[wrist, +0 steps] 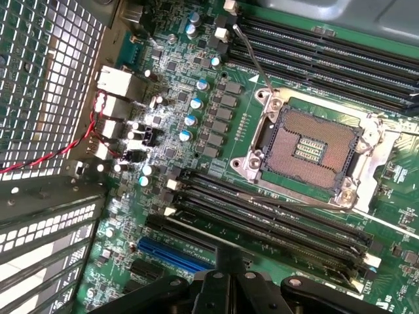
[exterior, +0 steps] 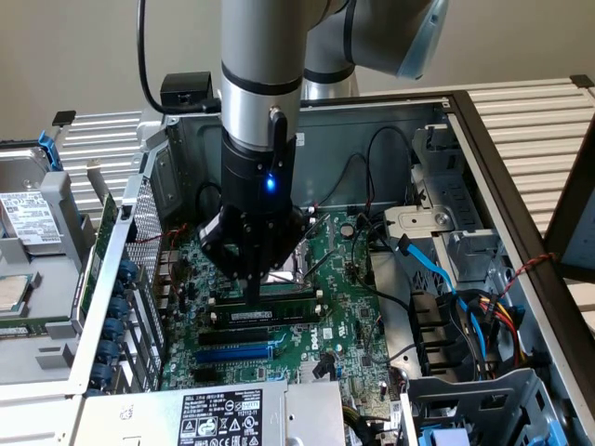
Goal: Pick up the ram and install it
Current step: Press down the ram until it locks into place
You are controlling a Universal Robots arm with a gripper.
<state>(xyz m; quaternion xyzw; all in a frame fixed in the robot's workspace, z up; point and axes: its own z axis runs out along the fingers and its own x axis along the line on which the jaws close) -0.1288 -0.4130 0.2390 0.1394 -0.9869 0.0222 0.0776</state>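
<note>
Green fibreglass of a large motherboard (exterior: pixel 335 279) is seen lying flat in the bottom of an open grey steel computer case (exterior: pixel 437 121), which sits on a slatted white metal surface (exterior: pixel 530 111) before a plain beige wall. A silver cylindrical robot arm (exterior: pixel 256 84) reaches down into the case, ending in a black gripper (exterior: pixel 253 283) with a small blue light on its body. The gripper's fingers are drawn fully together, and their tip is pressed onto the top edge of the ram (exterior: pixel 270 316), a long thin stick with a white label that stands upright in 1 of the long black memory slots (exterior: pixel 265 330) near the middle of the board; whether the stick is pinched or merely pushed cannot be told. In the wrist view, the square CPU socket (wrist: pixel 308 147) with its gold contact grid and polished steel frame is seen beside a row of parallel black slots (wrist: pixel 275 216), with small silver-topped capacitors (wrist: pixel 193 121) and a perforated metal panel (wrist: pixel 46 72) nearby. Blue, black, red and yellow cables (exterior: pixel 474 316) are bundled toward the exterior view's right.
</note>
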